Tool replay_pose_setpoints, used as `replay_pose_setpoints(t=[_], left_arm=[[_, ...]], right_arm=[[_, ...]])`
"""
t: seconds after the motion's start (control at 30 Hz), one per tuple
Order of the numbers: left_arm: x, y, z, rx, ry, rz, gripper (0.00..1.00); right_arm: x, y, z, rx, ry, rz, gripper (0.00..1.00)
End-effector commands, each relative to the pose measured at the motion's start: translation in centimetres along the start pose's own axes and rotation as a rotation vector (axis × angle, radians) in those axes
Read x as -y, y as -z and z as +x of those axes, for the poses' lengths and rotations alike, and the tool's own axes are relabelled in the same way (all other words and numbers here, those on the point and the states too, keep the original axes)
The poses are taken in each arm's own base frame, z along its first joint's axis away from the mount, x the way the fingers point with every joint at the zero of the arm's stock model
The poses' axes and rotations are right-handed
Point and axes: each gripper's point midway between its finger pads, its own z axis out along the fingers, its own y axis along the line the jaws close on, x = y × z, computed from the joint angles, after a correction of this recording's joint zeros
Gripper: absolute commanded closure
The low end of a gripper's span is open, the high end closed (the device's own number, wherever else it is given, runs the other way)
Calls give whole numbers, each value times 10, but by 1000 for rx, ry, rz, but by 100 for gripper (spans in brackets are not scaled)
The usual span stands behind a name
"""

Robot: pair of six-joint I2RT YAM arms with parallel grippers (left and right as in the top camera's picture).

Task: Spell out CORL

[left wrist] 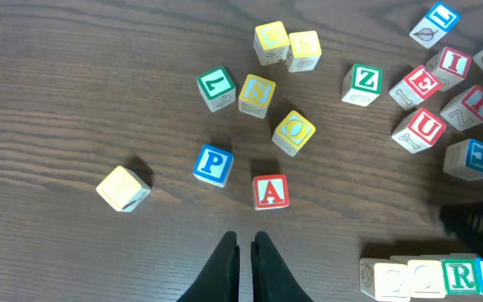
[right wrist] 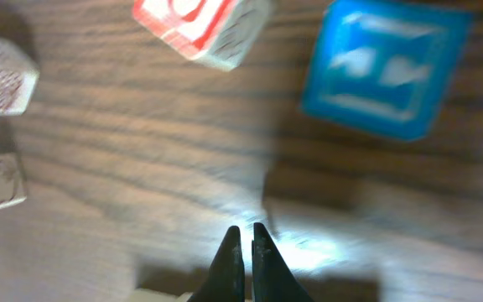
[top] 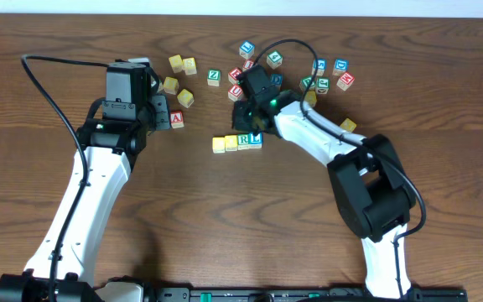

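Four cubes stand in a tight row point(top: 237, 142) at mid-table: two with yellow tops point(top: 219, 144), then the green R point(top: 244, 140) and the blue L point(top: 257, 138). The left wrist view shows the row at its lower right, the R point(left wrist: 459, 275) near the frame edge. My right gripper point(top: 253, 117) hovers just behind the L end of the row, shut and empty; its wrist view shows the shut tips point(right wrist: 246, 228) over bare wood. My left gripper point(top: 160, 111) is shut and empty, its tips point(left wrist: 243, 239) high above the table near a red A cube point(left wrist: 270, 191).
Loose cubes lie scattered across the back: a yellow cluster point(top: 180, 74), a green Z point(top: 214, 76), red-lettered ones point(top: 236, 91) and blue and green ones point(top: 329, 75). A blue P cube point(left wrist: 213, 164) and a plain yellow cube point(left wrist: 123, 187) sit near my left gripper.
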Motion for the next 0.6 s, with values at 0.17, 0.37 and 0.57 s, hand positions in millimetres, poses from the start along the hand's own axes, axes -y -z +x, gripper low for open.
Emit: replay_pose_setpoints(t=[0.17,0.37,0.57], left_arm=[[9,-6,23,-88,111,0,92],[35,-36,67,-304,202,119,93],[55,-71,115,-511,229,206,92]], right_arm=[[24,46,-49,71,33,-5,99],[46,53,-11,-87,-3,62,99],[49,44,19,-154,24,105,99]])
